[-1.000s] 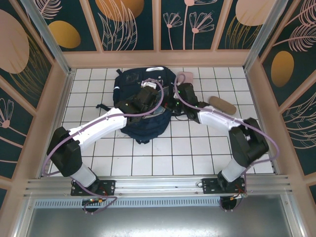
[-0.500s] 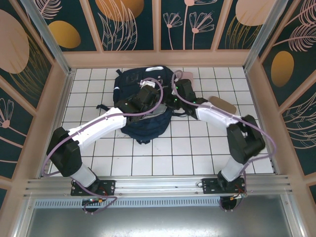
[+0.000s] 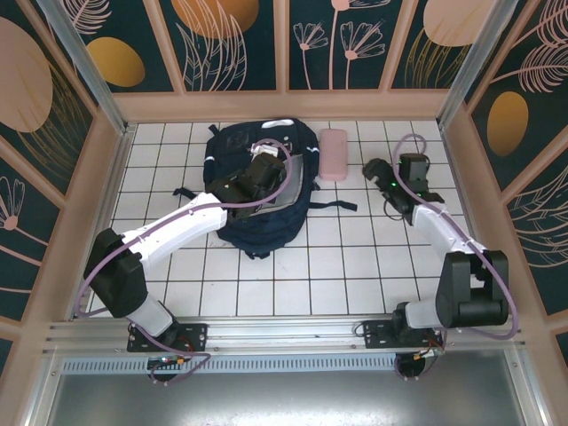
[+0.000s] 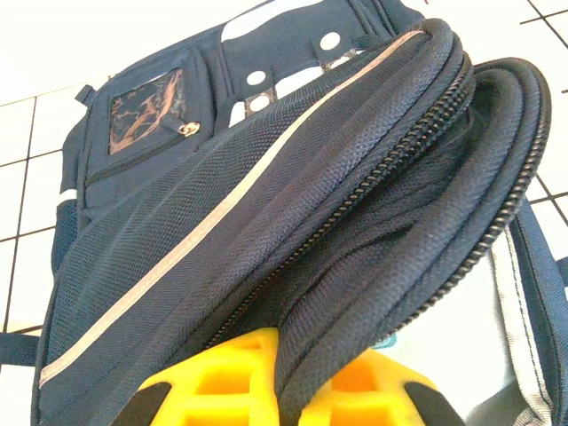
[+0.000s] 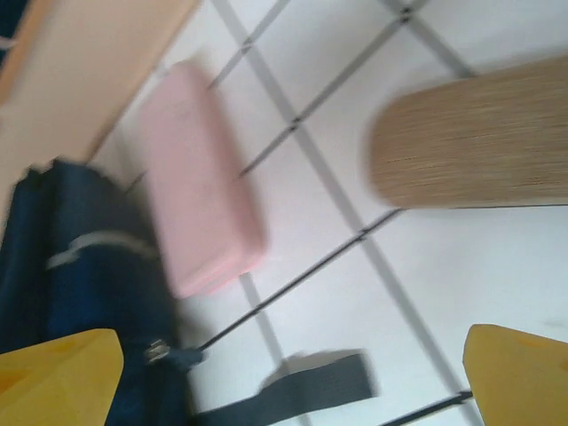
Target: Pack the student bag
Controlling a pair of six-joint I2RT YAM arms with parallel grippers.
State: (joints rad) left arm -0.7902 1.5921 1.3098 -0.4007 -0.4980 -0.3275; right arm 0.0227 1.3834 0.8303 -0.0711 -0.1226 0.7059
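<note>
My left jaws are clamped on the open zipper edge of the student bag (image 4: pixel 222 222). My right jaws hang open over the counter (image 3: pixel 266 284), near the pink case (image 5: pixel 200 195).

One navy student bag (image 3: pixel 232 146), one flat pink case (image 3: pixel 334 153), one tan ribbed oblong case (image 5: pixel 479 146)

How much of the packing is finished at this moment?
Done: the backpack is unzipped. In hand: the left gripper pinches its zip edge, holding it open; the right gripper is open and empty. Left: the pink case and the tan pouch lie outside on the tiles.
</note>
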